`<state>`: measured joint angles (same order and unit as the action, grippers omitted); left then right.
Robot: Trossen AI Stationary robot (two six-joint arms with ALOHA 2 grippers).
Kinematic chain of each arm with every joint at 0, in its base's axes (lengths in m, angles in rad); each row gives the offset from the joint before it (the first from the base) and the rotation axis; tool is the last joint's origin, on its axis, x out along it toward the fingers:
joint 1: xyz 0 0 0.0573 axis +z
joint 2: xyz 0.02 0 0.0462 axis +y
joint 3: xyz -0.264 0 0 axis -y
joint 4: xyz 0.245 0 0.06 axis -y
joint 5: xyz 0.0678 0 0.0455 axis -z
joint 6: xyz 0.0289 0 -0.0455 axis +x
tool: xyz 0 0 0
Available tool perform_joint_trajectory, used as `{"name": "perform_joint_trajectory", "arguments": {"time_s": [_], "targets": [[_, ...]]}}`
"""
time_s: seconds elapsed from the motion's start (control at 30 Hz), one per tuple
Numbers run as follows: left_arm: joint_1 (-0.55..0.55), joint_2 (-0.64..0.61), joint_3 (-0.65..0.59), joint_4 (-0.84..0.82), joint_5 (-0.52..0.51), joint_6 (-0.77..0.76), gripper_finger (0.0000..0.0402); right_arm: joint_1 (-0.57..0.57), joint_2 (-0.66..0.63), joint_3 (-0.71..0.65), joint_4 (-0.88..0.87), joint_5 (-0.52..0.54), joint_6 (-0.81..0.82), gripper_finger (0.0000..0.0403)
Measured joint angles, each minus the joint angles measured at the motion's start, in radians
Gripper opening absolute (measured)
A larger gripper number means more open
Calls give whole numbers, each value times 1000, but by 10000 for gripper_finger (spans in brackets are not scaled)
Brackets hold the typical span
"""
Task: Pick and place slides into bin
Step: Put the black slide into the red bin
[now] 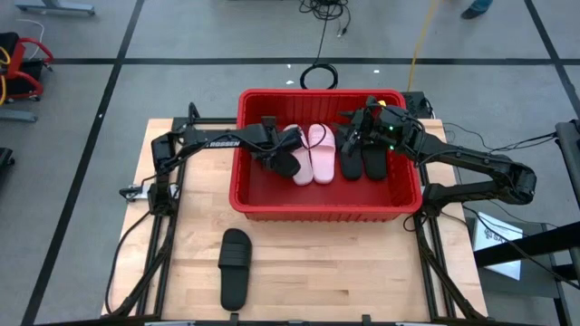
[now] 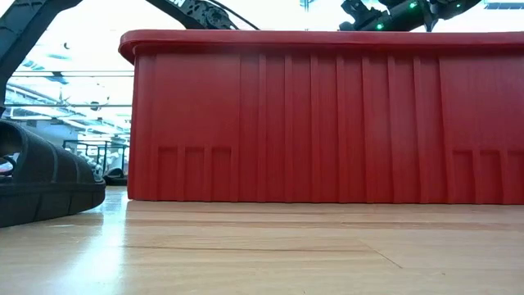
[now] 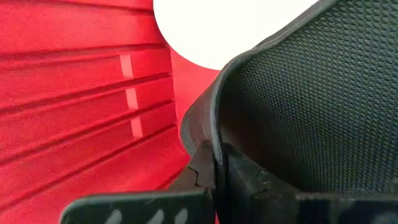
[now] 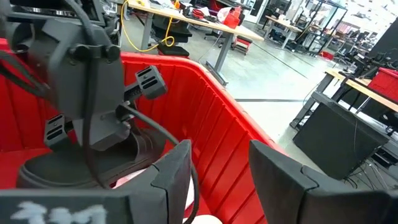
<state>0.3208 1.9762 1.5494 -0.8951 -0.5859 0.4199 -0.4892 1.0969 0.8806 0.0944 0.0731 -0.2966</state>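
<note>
Inside the red bin (image 1: pixel 323 205), near its left half, we see the left tool (image 1: pixel 283 154) closed tight on a black slide (image 1: pixel 288 161), pinching the sandal's edge; the left wrist view shows that slide's textured black surface (image 3: pixel 311 112) filling the frame just past the dark fingers (image 3: pixel 249 186), with the ribbed red wall (image 3: pixel 74 99) behind it. Whether this slide rests on the bin floor or hangs clear of it, we cannot tell. Just beside it lie two pale pink slides (image 1: pixel 313 152), side by side in the middle of the bin, and to their right two more black slides (image 1: pixel 362 158) lie side by side as well.

Over the two black slides just right of the bin's middle we find the right tool (image 1: pixel 361 125), its fingers standing apart with nothing between them; the right wrist view shows those two dark fingers (image 4: pixel 177 168) spread, with the bin's red rim (image 4: pixel 211 87) running past them and the left arm's wrist (image 4: pixel 81 81) farther off over a black sandal.

On the wooden worktop (image 1: pixel 335 272), in front of the bin and towards its left, one black slide (image 1: pixel 236 267) lies alone, well apart from both arms. From the low view we see its rounded black side (image 2: pixel 45 184) at the left edge, close to the camera, and the bin's ribbed front wall (image 2: pixel 327 123) filling most of the picture.
</note>
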Motion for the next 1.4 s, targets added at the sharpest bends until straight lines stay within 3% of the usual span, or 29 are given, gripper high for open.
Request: {"name": "perform_joint_trajectory", "arguments": {"time_s": [0.53, 0.77, 0.97, 1.1, 1.4], "targets": [[-4, 1, 0, 61, -106, 322, 3, 0, 0, 0, 0, 0, 8, 150], [51, 1, 0, 102, -54, 350, 4, 0, 0, 0, -1, 0, 22, 150], [96, 1, -3, 135, 62, 416, 2, 0, 0, 0, -1, 0, 21, 150], [94, 1, -17, 140, 51, 552, 2, 0, 0, 0, -15, 0, 22, 150], [109, 1, -18, 167, 47, 613, 1, 0, 0, 0, -17, 0, 21, 150]]}}
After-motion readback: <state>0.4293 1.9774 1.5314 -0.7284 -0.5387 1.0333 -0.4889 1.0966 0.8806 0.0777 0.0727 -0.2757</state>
